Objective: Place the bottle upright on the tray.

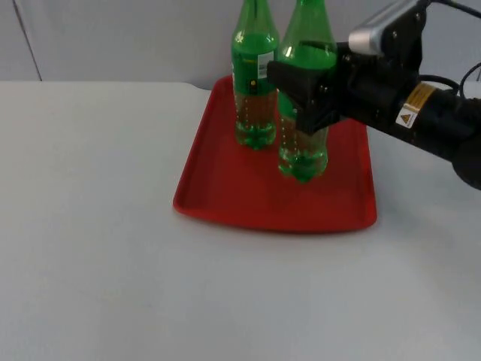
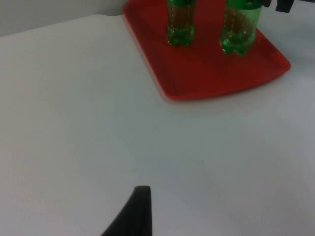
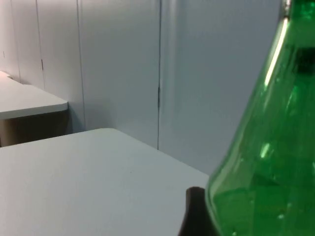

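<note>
The right claw [image 1: 304,94] grips an upright green bottle [image 1: 304,143] just above the red tray [image 1: 225,188] beside another bottle [image 1: 255,75].

- A white table [image 1: 98,226] is spreading wide below a grey partition wall [image 1: 113,37].
- A second green bottle [image 1: 254,83] is standing upright at the back.

No readable words or numbers anywhere. Right arm [image 1: 421,105] carries a yellow warning sticker [image 1: 412,107] with a triangle sign, its print illegible. Far bottle [image 1: 254,75] has a white label [image 1: 264,66], text too small to read.
</note>
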You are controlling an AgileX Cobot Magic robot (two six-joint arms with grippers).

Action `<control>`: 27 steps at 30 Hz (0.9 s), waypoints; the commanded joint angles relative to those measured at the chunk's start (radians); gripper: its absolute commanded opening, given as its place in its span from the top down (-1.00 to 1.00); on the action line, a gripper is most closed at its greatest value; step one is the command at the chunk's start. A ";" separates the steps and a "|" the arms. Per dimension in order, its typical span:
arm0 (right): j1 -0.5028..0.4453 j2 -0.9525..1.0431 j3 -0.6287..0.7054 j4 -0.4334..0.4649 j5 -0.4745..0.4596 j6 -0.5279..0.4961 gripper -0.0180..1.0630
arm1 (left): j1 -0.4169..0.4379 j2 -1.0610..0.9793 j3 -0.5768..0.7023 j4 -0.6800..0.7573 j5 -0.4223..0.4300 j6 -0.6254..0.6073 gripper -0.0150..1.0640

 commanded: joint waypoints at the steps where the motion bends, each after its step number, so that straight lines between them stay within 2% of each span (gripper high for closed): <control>1: 0.000 0.017 -0.025 -0.005 -0.031 0.014 0.97 | -0.003 -0.004 0.005 -0.001 -0.003 0.000 -0.97; 12: 0.000 0.101 -0.052 0.006 -0.031 0.014 0.97 | -0.003 -0.004 0.005 0.001 -0.003 0.000 -0.97; 27: 0.000 0.104 -0.052 0.000 -0.031 0.023 0.96 | -0.003 -0.004 0.005 0.001 -0.003 0.002 -0.97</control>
